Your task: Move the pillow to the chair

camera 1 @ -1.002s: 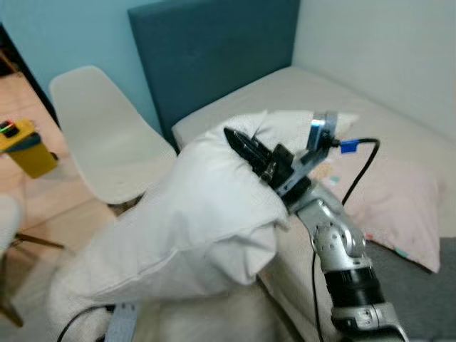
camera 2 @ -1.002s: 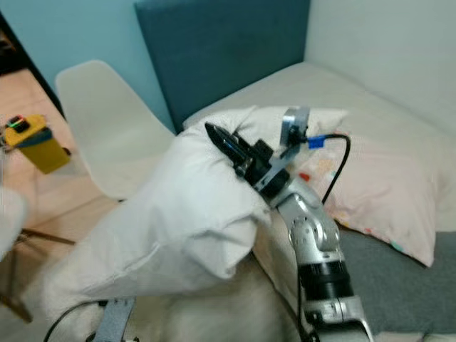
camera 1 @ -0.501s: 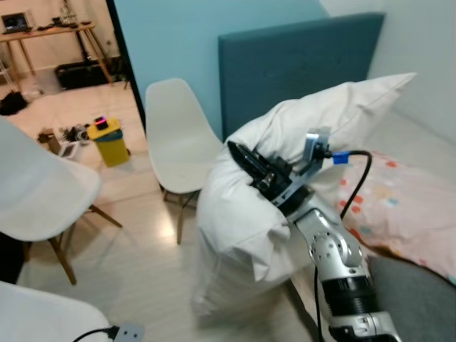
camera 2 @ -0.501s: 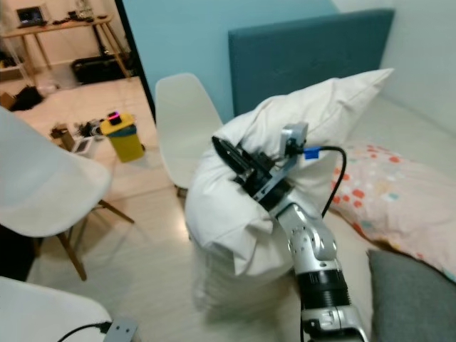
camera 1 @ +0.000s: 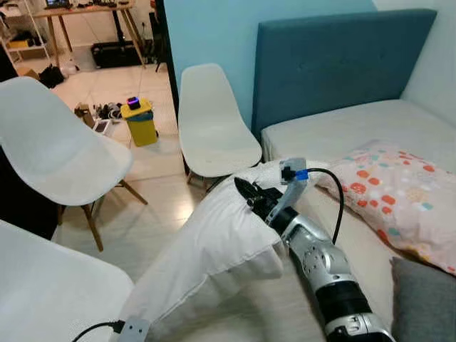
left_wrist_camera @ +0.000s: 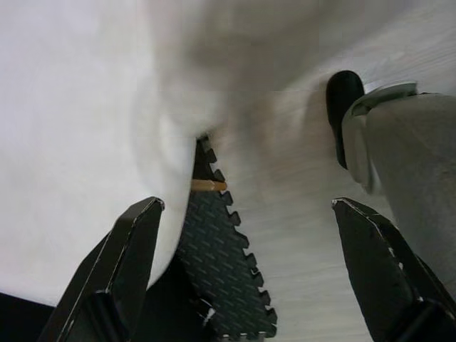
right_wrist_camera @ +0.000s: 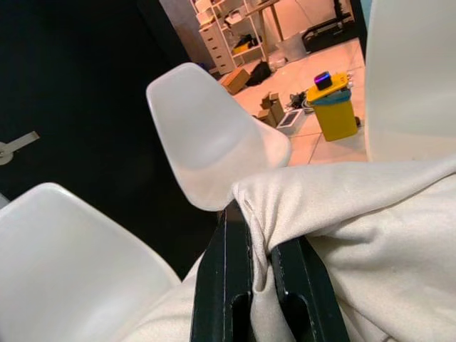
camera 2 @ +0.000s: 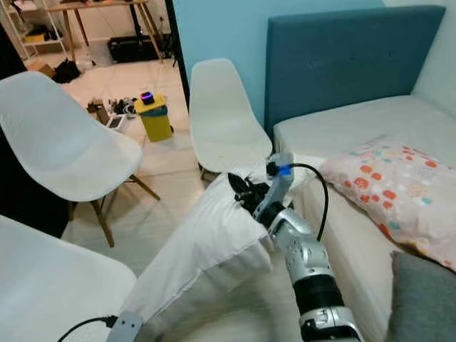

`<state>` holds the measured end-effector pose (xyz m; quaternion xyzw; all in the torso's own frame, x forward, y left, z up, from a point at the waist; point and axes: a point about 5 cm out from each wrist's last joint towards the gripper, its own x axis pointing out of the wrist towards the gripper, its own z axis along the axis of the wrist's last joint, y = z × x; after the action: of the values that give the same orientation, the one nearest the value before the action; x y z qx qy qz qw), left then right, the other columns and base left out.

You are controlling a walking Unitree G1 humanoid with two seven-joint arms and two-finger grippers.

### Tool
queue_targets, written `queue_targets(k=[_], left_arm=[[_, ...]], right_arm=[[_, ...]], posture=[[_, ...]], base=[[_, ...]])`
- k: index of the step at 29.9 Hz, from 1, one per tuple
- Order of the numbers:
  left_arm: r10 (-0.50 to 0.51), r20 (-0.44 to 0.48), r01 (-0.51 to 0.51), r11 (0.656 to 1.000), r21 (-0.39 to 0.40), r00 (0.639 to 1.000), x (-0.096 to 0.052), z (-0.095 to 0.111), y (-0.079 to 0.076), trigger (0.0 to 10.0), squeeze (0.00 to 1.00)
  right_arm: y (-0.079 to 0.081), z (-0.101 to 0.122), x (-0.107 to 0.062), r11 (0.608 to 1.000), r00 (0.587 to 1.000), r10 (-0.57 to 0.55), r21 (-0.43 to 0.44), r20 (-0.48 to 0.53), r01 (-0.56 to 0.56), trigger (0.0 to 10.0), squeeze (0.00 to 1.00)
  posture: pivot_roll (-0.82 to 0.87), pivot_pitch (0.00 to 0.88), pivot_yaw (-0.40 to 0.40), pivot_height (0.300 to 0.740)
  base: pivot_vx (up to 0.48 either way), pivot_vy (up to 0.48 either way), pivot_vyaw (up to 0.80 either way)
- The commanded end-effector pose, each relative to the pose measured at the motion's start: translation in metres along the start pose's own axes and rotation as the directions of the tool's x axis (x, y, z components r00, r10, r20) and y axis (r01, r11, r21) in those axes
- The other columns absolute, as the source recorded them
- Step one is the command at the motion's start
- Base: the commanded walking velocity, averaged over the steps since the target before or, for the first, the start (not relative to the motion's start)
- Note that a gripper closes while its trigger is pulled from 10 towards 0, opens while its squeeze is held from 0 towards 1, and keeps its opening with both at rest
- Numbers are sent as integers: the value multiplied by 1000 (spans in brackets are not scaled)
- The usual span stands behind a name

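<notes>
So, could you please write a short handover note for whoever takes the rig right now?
Right end effector: shut on a fold of the white pillow, holding it off the bed.
Left end effector: open, beside the pillow's underside, gripping nothing.
Pillow: hangs between the robot and the bed edge, over the floor.
Chairs: one by the headboard, one further left, a third close at lower left.
Done: pillow lifted clear of the bed.
Left: carry it to a chair seat, set it down, release.
</notes>
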<state>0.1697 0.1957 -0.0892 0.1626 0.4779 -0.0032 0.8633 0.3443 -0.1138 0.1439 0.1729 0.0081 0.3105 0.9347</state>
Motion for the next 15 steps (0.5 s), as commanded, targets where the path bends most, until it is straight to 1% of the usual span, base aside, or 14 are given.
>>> queue_targets(k=[1,6,9,11,12,14,15], left_arm=[[4,1,-4,1000,22,1000,0,0,2,10000,0],[3,5,-3,1000,18,1000,0,0,2,10000,0],[0,16,0,1000,8,1000,0,3,1,10000,0],[0,16,0,1000,8,1000,0,3,1,10000,0],[0,18,0,1000,1,1000,1,4,1,10000,0],[3,42,-2,1000,-24,999,2,13,0,10000,0],[3,42,-2,1000,-24,999,2,13,0,10000,0]], right_arm=[[4,17,2,999,996,19,-53,87,-14,10000,0],[5,17,2,999,995,20,-46,98,-16,10000,0],[13,23,8,997,992,48,-70,116,-40,10000,0],[13,23,8,997,992,48,-70,116,-40,10000,0],[15,25,10,996,991,57,-79,119,-48,10000,0],[26,33,16,985,986,114,-146,125,-95,10000,0],[26,33,16,985,986,114,-146,125,-95,10000,0]], posture=[[1,82,42,720],[0,83,43,720],[-1,82,44,720],[-1,82,44,720],[0,83,42,720],[-1,84,40,720],[-1,84,40,720]], base=[[480,0,0],[480,0,0],[480,0,0],[480,0,0],[480,0,0],[480,0,0],[480,0,0]])
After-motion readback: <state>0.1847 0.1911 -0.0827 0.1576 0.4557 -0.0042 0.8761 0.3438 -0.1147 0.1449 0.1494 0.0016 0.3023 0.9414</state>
